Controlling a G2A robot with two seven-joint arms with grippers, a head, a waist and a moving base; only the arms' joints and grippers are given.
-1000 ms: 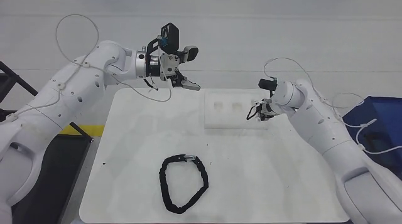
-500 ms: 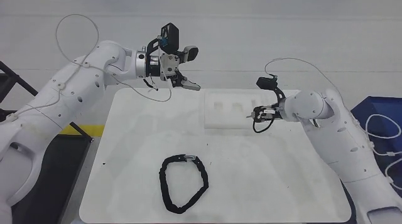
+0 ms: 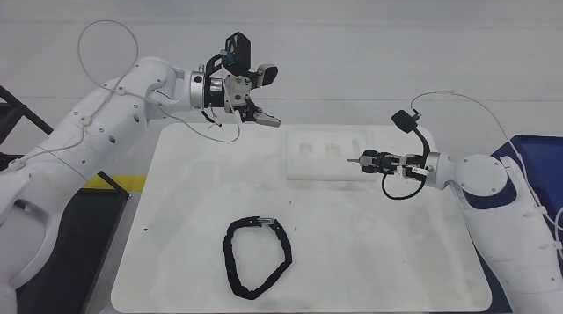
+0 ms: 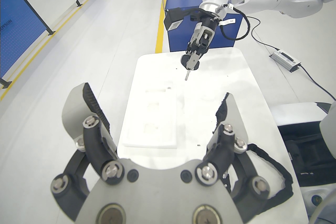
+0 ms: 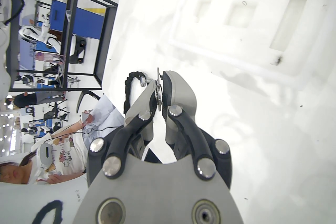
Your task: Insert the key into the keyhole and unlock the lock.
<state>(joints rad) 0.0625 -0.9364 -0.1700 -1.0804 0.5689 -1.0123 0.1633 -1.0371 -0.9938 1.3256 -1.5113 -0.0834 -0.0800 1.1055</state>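
Grip: right gripper (image 5: 158, 83) is clenched on the key (image 4: 187, 76) by its head. The blade sticks out front, free to enter a keyhole.
Key position: in the air over the table (image 3: 396, 252), just beside the right end of the tray (image 3: 325, 156) and well apart from the lock (image 3: 255, 257).
Key angle: roughly level and pointing at the tray, so I judge it isn't lined up with the lock yet.
Left jaws: left gripper (image 4: 155, 96) is spread wide and holds nothing. It hangs at the table's back edge, left of the tray, probably parked to steady the lock.
Lock: black chain loop lying flat near the table's front, metal end toward the back, nothing touching it.
Tray: white foam with shallow pockets that look empty.
Next: carry the key across to the lock's metal end.
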